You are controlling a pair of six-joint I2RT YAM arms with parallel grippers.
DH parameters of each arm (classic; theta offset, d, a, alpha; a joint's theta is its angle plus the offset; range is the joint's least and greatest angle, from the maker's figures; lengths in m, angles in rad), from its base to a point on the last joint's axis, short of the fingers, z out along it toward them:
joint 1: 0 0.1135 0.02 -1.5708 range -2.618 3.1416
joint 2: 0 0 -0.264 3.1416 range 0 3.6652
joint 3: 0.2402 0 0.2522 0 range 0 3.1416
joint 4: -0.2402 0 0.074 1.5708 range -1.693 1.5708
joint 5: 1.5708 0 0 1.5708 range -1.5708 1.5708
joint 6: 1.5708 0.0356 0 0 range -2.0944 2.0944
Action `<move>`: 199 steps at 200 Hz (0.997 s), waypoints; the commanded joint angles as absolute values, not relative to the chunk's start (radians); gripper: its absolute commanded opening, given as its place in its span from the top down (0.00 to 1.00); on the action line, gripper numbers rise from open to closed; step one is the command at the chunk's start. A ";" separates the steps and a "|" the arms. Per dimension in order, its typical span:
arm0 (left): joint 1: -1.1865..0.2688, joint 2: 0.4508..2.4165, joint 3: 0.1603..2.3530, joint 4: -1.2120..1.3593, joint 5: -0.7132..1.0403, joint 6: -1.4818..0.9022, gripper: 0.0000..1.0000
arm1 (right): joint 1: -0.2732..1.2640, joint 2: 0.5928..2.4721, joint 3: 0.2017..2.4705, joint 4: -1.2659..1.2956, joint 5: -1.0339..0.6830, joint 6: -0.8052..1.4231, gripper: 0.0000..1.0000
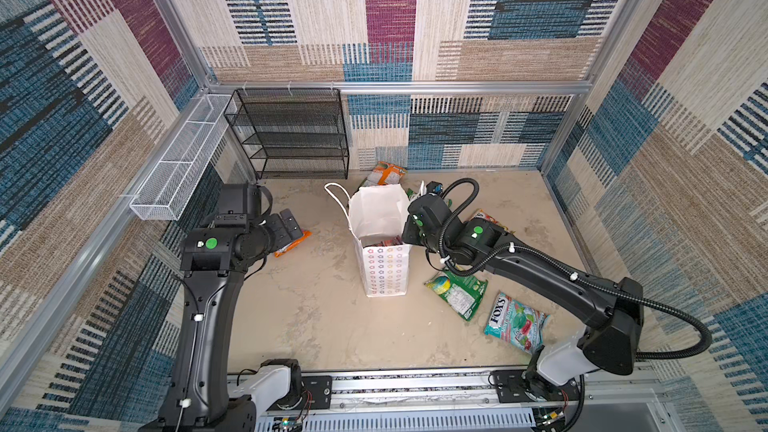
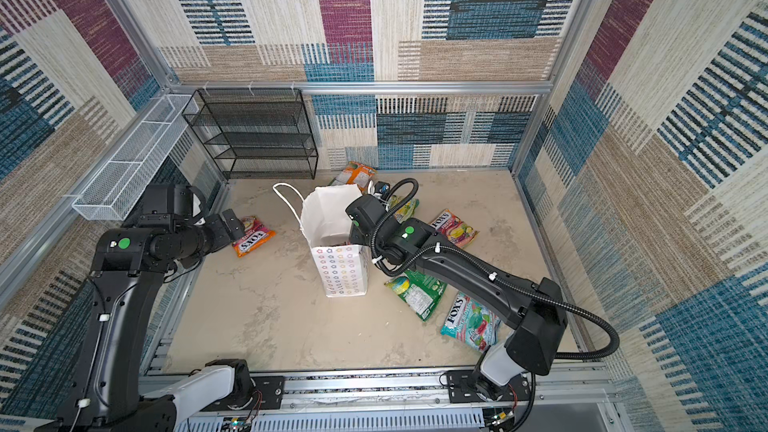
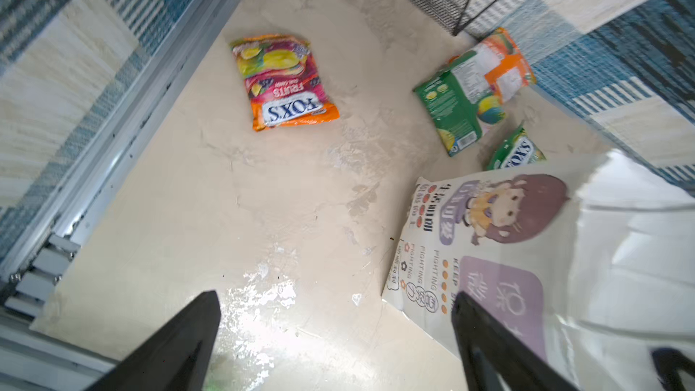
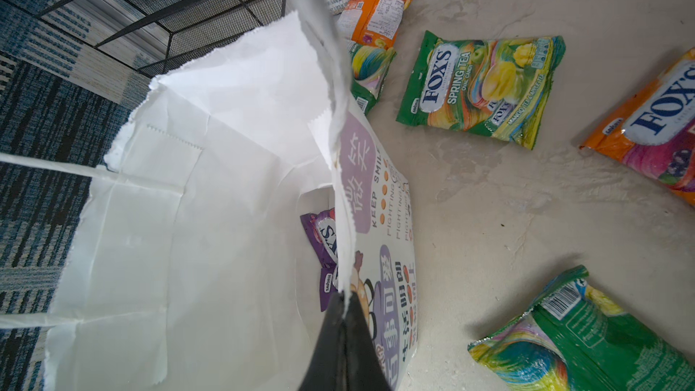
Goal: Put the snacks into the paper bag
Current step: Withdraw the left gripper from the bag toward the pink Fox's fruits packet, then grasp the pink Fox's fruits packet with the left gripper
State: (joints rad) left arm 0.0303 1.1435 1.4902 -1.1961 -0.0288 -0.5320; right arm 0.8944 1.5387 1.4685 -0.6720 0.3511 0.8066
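I see the bag (image 1: pixel 384 272) upright at centre floor. The right gripper (image 4: pixel 344 302) is clamped on its 3 o'clock rim. The left gripper (image 3: pixel 334 295) hangs spread wide, empty, at 9 o'clock near an orange packet (image 2: pixel 253 238). A purple packet (image 4: pixel 321 242) lies inside the bag.

Snacks (image 1: pixel 515 322) are glossy plastic, the paper bag (image 1: pixel 376 211) matt and creased, the table (image 1: pixel 311 317) smooth

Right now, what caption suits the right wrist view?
Right gripper pinches the rim of the paper bag; a purple FOX'S packet lies inside, a Spring Tea packet outside.
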 commanded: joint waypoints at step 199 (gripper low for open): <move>0.250 2.036 1.552 -0.680 0.011 -0.598 0.01 | 0.894 1.502 1.404 -0.556 0.280 0.764 1.00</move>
